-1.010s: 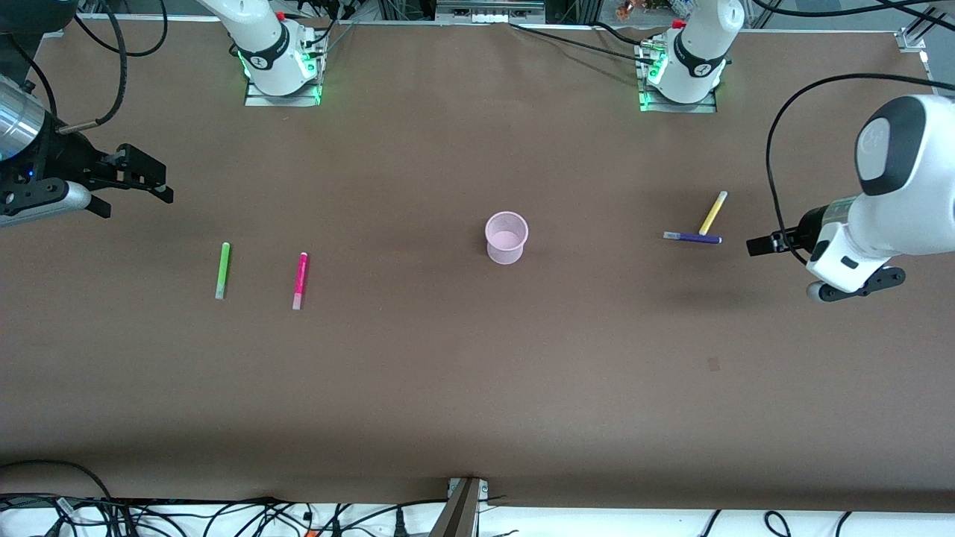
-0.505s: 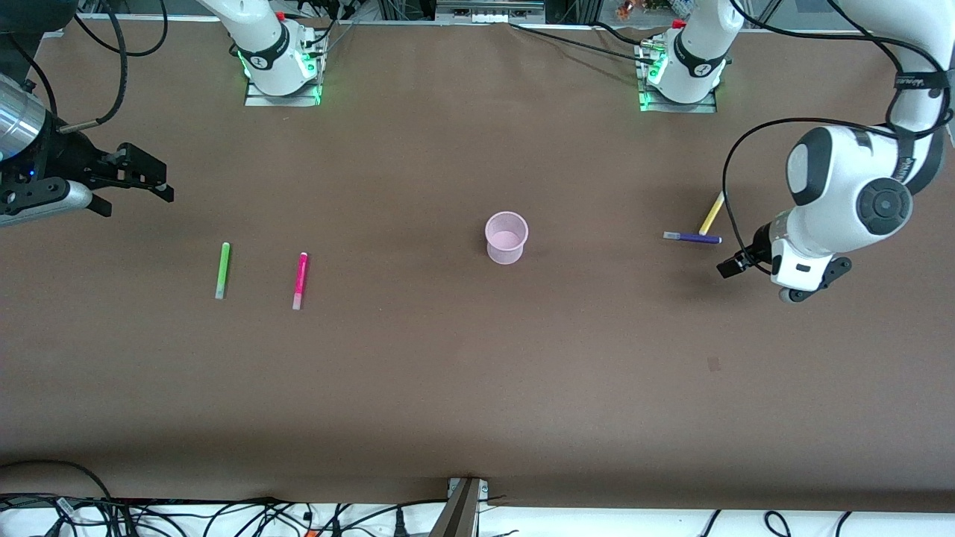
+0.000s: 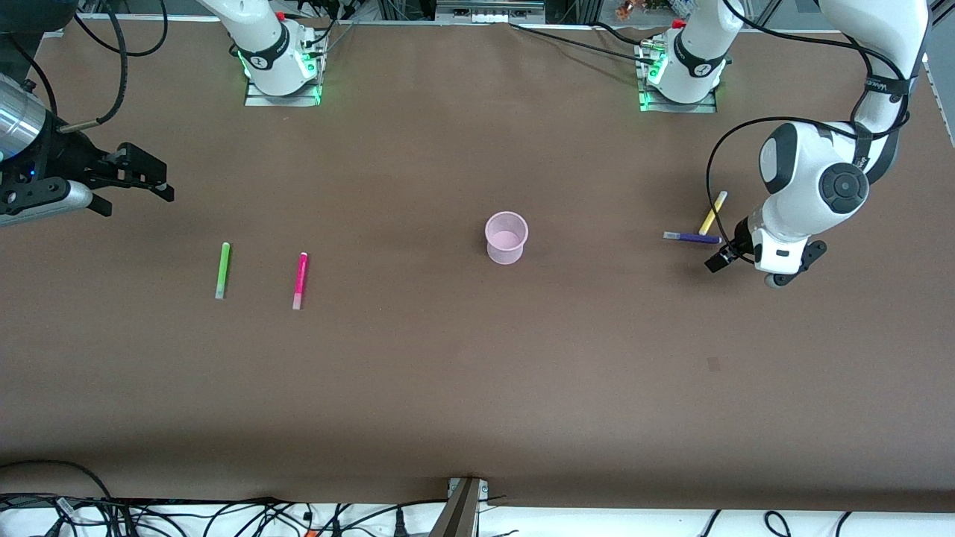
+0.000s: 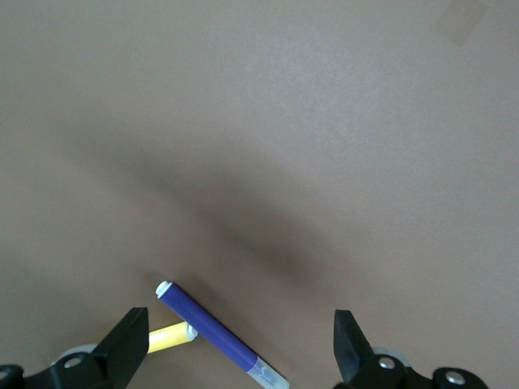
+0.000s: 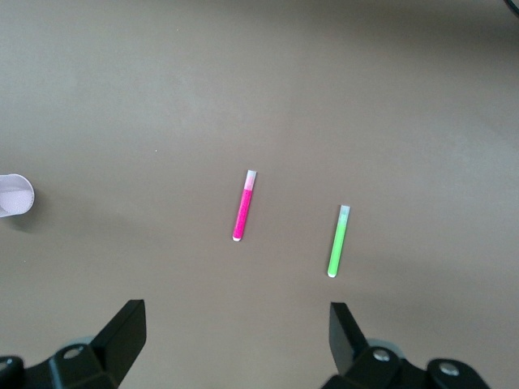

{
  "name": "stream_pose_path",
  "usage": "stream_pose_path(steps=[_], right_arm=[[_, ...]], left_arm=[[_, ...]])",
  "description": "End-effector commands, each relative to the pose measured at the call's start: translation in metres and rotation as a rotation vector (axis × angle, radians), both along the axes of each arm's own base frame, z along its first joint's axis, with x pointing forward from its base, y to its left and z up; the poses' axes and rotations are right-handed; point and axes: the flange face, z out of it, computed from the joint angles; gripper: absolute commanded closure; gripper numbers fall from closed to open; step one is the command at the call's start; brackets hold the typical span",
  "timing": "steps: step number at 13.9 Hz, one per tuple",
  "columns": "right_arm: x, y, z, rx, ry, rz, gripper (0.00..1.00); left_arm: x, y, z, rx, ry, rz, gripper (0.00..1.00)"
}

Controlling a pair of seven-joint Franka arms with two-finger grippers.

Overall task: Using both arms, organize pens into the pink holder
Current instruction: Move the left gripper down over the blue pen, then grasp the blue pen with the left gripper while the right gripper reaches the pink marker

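Just now the left hand (image 3: 718,257) hangs low over the counter (image 3: 477,388) at the left arm's end, right beside the purple pen (image 3: 692,237) and the yellow pen (image 3: 712,212), with its fingers (image 4: 122,344) spread wide and nothing between them. From the left wrist view the purple pen (image 4: 215,334) lies flat between the two fingertips (not touched by either), and the yellow pen (image 4: 170,337) pokes out beside it, one end meeting the purple barrel. On the counter the yellow pen angles away from the front camera, its lower end touching the purple one, which lies crosswise. The pink holder (image 3: 506,237) stands upright near the middle of the counter, well apart from every pen. Toward the right arm's end lie the green pen (image 3: 222,270) and the magenta pen (image 3: 300,280), roughly parallel and near each other but not touching. The right hand (image 3: 142,183) waits over that end of the counter, released, its fingers (image 5: 122,332) apart; its wrist view shows the magenta pen (image 5: 244,206), the green pen (image 5: 338,241) and an edge of the holder (image 5: 15,196).
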Motion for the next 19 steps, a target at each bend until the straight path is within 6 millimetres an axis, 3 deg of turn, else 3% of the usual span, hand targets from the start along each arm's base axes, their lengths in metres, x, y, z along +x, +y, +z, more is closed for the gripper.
stream_pose_path(steps=[1, 9, 13, 15, 18, 19], right_arm=[[-0.005, -0.004, 0.006, 0.011, 0.002, -0.003, 0.0], [-0.005, -0.011, 0.005, -0.018, 0.001, -0.012, 0.0], [-0.001, -0.014, -0.002, -0.02, 0.012, -0.006, 0.0], [0.009, -0.011, -0.026, -0.044, 0.053, -0.001, 0.0], [0.022, -0.014, -0.076, -0.064, 0.165, 0.003, 0.0], [0.025, -0.018, -0.083, -0.064, 0.178, -0.002, 0.0]], left_arm=[[-0.008, 0.0, 0.011, -0.007, -0.023, 0.069, 0.0], [-0.009, -0.015, -0.005, 0.002, 0.001, 0.18, 0.0], [-0.027, -0.015, -0.042, 0.009, -0.004, 0.167, 0.0], [-0.04, -0.014, -0.056, 0.008, -0.02, 0.167, 0.0], [-0.043, -0.014, -0.064, 0.01, -0.003, 0.164, 0.0], [-0.043, -0.014, -0.067, 0.011, 0.001, 0.156, 0.0]])
